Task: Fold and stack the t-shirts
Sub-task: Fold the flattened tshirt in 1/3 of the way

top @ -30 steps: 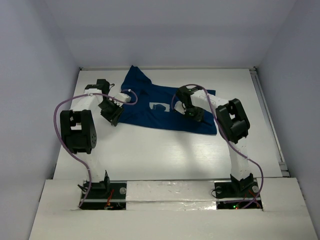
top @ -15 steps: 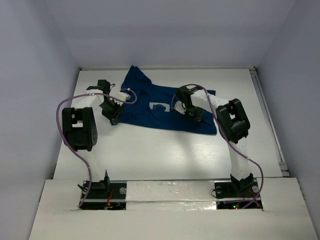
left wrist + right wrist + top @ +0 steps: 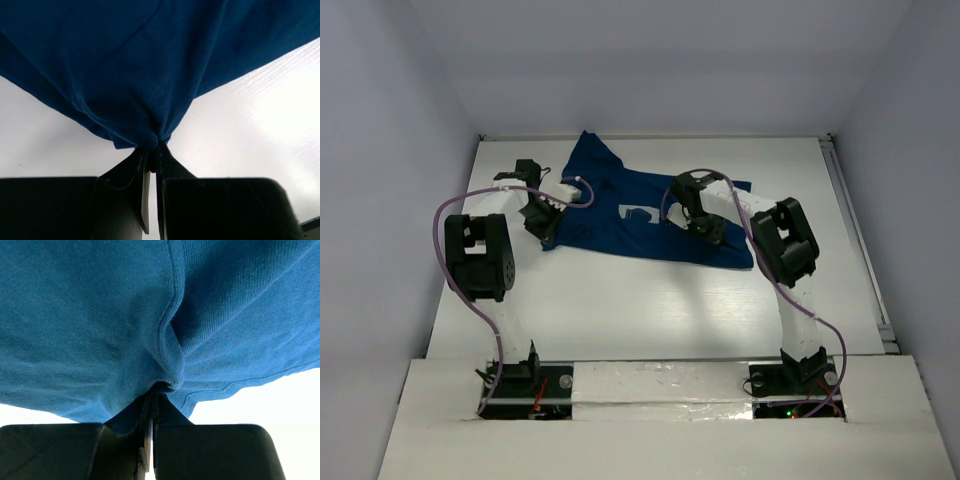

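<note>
Jaws of the left gripper (image 3: 152, 149) just pinched shut on cloth.
Meanwhile the right gripper (image 3: 151, 390) stays clamped on the dark navy-blue fabric t-shirt (image 3: 610, 228), spread on the white table (image 3: 650, 300); with both edges held, a fold can likely start.

A robotics lab test cell: a white tabletop (image 3: 650, 300) boxed in by plain pale walls (image 3: 650, 70), with the left arm (image 3: 480, 260) and right arm (image 3: 790, 250), trailing purple cables (image 3: 442, 215), bolted along its 6 o'clock edge.
</note>
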{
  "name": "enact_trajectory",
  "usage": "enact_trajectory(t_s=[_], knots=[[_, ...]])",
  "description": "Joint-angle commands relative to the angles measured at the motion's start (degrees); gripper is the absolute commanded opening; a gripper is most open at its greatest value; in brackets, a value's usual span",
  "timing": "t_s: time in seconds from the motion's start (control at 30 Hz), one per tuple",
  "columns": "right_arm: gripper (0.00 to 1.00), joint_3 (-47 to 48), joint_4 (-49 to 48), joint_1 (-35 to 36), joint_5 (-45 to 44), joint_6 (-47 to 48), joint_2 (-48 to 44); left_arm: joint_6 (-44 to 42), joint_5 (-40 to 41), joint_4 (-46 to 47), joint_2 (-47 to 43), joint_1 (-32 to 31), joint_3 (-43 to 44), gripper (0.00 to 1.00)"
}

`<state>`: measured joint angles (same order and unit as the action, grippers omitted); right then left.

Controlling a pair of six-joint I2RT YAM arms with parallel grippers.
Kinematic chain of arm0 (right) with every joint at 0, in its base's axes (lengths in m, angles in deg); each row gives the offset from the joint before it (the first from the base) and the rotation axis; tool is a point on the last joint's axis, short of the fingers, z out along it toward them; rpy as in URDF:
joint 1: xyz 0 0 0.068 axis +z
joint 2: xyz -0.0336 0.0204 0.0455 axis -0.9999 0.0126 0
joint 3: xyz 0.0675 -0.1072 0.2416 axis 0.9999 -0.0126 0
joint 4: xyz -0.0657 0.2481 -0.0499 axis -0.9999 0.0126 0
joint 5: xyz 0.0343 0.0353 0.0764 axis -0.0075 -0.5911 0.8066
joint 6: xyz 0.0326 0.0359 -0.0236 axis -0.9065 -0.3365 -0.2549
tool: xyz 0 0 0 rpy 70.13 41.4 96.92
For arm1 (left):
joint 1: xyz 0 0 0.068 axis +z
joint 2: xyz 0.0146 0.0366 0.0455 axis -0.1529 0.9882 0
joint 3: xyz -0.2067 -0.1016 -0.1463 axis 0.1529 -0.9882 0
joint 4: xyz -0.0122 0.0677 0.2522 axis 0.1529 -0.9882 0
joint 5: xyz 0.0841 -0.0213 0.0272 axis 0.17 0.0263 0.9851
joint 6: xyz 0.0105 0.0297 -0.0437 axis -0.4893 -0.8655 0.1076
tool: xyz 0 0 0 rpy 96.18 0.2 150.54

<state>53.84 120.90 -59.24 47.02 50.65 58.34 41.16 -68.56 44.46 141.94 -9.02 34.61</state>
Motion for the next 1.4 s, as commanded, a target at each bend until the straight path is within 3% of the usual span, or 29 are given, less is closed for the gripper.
enact_trajectory(t_s=[0.0, 0.4, 1.0, 1.37], knots=[[0.00, 2.82, 0.89, 0.54, -0.23, -0.36, 2.05, -1.39, 1.78, -2.49, -0.36, 0.76, 1.16, 0.02], [0.00, 4.67, 4.15, 1.07, -2.16, 0.43, 5.30, -3.15, 11.18, -3.55, 3.24, 1.28, 5.47, 0.05], [0.00, 2.56, 5.82, 1.07, -6.30, 2.01, 7.15, -7.89, 15.41, -8.91, 10.54, 2.34, 13.38, 0.09], [0.00, 1.06, 6.08, 1.07, -7.09, 2.27, 7.33, -13.25, 18.83, -15.06, 9.05, 4.62, 10.84, 0.08]])
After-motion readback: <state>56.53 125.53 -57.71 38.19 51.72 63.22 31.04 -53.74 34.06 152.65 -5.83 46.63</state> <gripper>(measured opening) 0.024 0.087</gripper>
